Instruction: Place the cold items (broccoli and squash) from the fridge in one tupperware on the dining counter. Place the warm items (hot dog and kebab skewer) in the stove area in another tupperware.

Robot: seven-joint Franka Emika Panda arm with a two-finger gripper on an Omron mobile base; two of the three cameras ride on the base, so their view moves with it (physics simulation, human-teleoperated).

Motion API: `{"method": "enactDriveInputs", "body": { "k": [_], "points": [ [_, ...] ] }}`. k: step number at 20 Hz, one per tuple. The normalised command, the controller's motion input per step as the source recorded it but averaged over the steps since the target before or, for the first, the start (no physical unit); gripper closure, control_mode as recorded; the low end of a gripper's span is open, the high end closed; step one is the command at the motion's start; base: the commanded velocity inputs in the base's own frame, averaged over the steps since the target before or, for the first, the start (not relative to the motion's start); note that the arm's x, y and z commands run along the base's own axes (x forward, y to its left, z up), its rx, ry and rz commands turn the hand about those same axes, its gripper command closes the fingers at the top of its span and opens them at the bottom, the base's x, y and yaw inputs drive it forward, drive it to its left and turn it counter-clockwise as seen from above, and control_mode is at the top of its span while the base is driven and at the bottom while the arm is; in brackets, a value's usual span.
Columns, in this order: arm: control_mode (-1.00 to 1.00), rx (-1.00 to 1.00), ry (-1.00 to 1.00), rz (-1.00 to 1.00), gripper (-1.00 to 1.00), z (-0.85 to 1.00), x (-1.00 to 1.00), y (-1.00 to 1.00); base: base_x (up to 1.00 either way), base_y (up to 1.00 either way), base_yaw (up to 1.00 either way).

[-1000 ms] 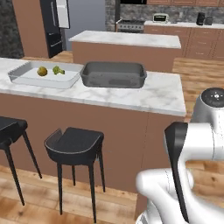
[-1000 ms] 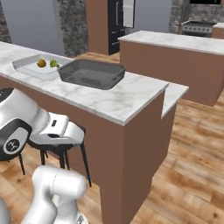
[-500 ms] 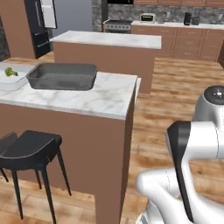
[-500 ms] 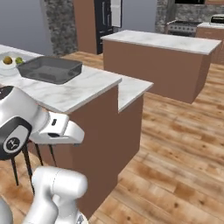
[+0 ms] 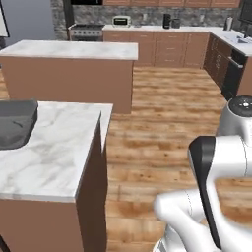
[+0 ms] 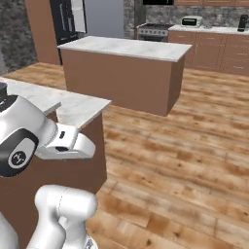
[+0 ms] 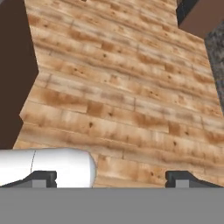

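Note:
The dark grey tupperware (image 5: 15,123) lies on the dining counter (image 5: 59,147) at the left edge of the left base view; the counter's corner (image 6: 78,104) juts in beside my arm. The black fridge (image 6: 65,22) stands far back left. The steel range of the stove area (image 5: 84,30) (image 6: 153,30) sits against the far wall. My gripper (image 7: 111,180) is open, with nothing between its fingertips (image 7: 41,178), and looks down at bare wood floor. The broccoli, squash, clear tupperware, hot dog and kebab skewer are out of view.
A marble-topped island (image 5: 74,49) (image 6: 126,48) stands between me and the range. Brown cabinets with a toaster (image 5: 120,20) line the far wall, and a counter with dark appliances (image 5: 231,69) runs along the right. Wide wood floor (image 6: 185,146) lies ahead.
The whole picture has slid left: the base has moved, so the dining counter and its trays have passed to the left edge and the island and range have come nearer. The gripper has stayed open.

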Motion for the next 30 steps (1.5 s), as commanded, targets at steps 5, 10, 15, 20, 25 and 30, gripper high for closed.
{"method": "enactDriveInputs", "body": {
  "k": [5,10,15,20,25,30],
  "points": [
    [1.0,0.0,0.0,0.0,-1.0,0.0,0.0,0.0,1.0,-0.85,-0.15],
    [1.0,0.0,0.0,0.0,-1.0,0.0,0.0,0.0,1.0,-0.72,0.04],
    [1.0,0.0,0.0,0.0,-1.0,0.0,0.0,0.0,1.0,-0.63,0.0],
    [1.0,0.0,0.0,0.0,-1.0,0.0,0.0,0.0,1.0,-0.57,0.0],
    [1.0,0.0,0.0,0.0,-1.0,0.0,0.0,0.0,1.0,-0.53,0.0],
    [1.0,0.0,0.0,0.0,-1.0,0.0,0.0,0.0,1.0,-0.4,0.0]
  ]
}}
